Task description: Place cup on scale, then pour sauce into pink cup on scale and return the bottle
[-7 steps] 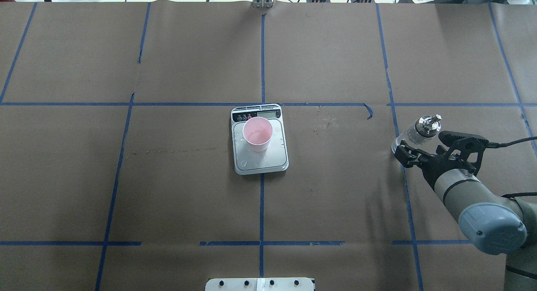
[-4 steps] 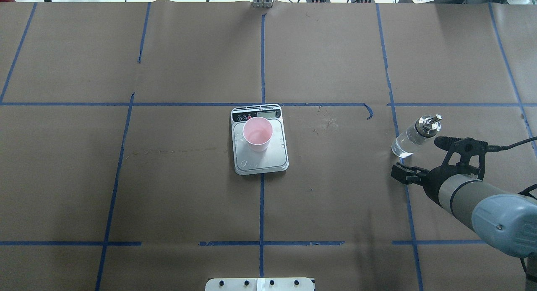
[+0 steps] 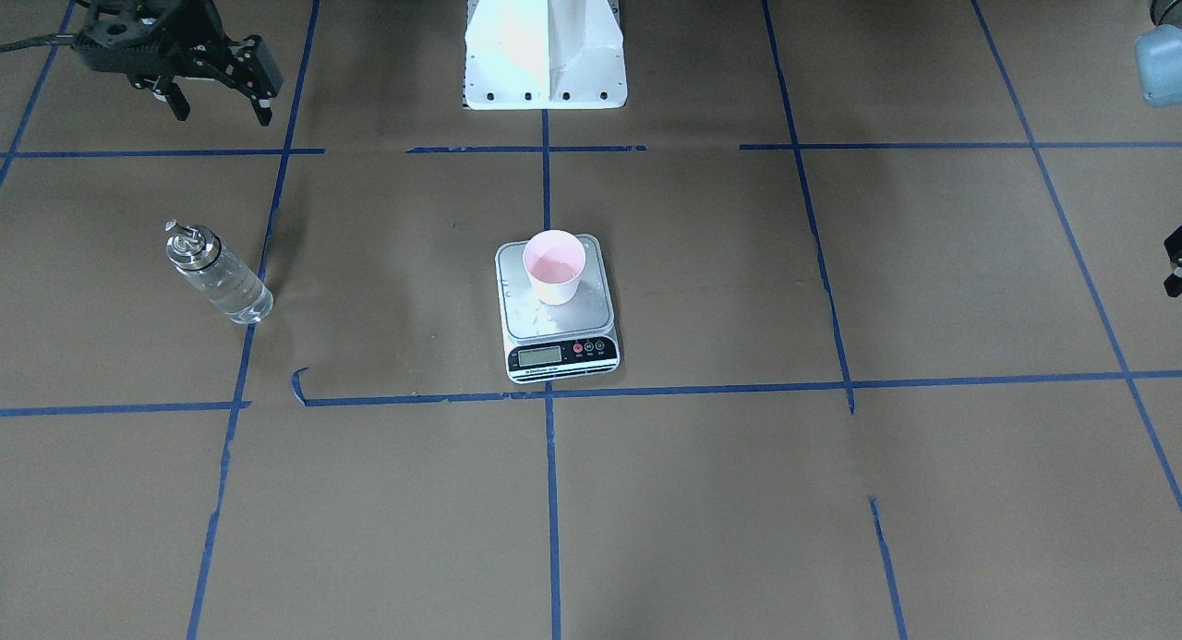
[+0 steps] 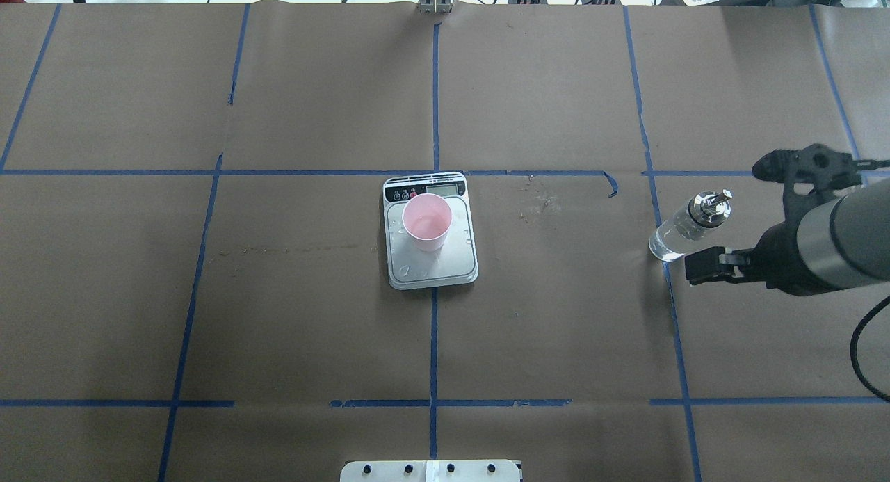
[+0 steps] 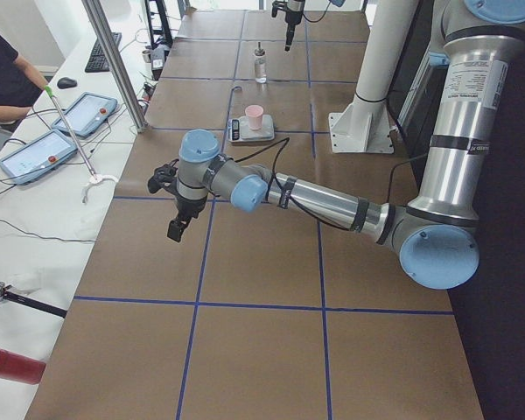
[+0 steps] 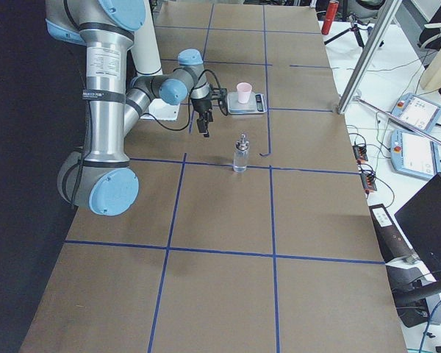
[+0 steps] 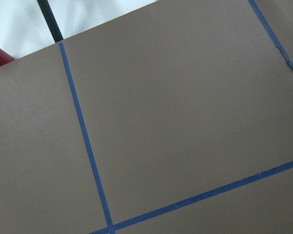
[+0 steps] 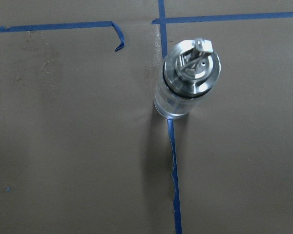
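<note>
The pink cup [image 4: 427, 223] stands on the scale [image 4: 434, 268] at the table's middle, with a little clear liquid in it; it also shows in the front view [image 3: 554, 266] on the scale [image 3: 559, 331]. The clear bottle [image 4: 685, 228] with a silver cap stands upright and free on the table at the right, and shows in the front view [image 3: 222, 275] and right wrist view [image 8: 188, 85]. My right gripper [image 4: 728, 218] is open, empty and raised above and behind the bottle [image 3: 222, 114]. My left gripper [image 5: 177, 219] hangs over bare table far left; it is open.
Droplets lie on the scale's platform. The white robot base [image 3: 545, 49] stands at the robot's table edge. Blue tape lines [image 4: 434, 85] grid the brown table cover. Tablets [image 5: 35, 153] and a slanted pole [image 5: 118, 66] stand beyond the far edge.
My right gripper, which was around the bottle's lower part, has drawn back and lifted away, open. The bottle stays upright in place. Cup and scale have not moved.
</note>
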Tool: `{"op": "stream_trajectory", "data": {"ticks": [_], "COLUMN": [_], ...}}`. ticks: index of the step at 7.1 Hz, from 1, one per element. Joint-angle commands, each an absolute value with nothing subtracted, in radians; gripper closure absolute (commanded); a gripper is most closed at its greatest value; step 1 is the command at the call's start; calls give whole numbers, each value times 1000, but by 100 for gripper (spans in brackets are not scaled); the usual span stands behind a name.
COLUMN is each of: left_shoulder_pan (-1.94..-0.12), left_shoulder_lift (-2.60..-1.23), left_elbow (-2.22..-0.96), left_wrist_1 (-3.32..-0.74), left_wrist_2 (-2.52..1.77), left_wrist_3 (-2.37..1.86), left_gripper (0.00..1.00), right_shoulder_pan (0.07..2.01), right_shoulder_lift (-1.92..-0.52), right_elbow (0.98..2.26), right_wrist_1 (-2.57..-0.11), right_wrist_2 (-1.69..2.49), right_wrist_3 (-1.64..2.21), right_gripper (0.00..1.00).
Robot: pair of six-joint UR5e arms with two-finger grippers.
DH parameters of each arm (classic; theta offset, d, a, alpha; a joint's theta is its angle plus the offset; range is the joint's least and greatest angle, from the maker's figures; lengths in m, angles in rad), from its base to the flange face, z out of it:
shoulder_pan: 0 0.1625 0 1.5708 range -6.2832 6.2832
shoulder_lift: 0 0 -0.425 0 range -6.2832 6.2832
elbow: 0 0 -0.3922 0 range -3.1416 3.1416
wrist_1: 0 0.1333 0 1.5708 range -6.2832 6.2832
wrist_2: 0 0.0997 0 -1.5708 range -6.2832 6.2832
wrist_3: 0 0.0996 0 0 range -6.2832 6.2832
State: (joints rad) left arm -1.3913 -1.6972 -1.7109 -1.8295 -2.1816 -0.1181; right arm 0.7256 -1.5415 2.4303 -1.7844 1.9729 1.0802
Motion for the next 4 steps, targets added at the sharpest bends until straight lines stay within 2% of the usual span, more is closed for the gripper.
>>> {"op": "stream_trajectory", "data": {"ticks": [1,4], "left_shoulder_pan": [-1391,-1391], "left_shoulder_lift": [-1692,-1689], "left_elbow": [-1700,-1687], "left_wrist_1": [-1829,-1830], "left_wrist_2": [-2175,-2178], "left_wrist_3": [-114,-109], "left_gripper": [0,0], "right_shoulder_pan": [1060,1445], "right_shoulder_lift": [-1497,-1506], "right_elbow": [2371,1991], "right_wrist_1": [-1850,-1842], "right_wrist_2": [2220,2391], "right_wrist_3": [715,-24], "right_gripper": [0,0]}}
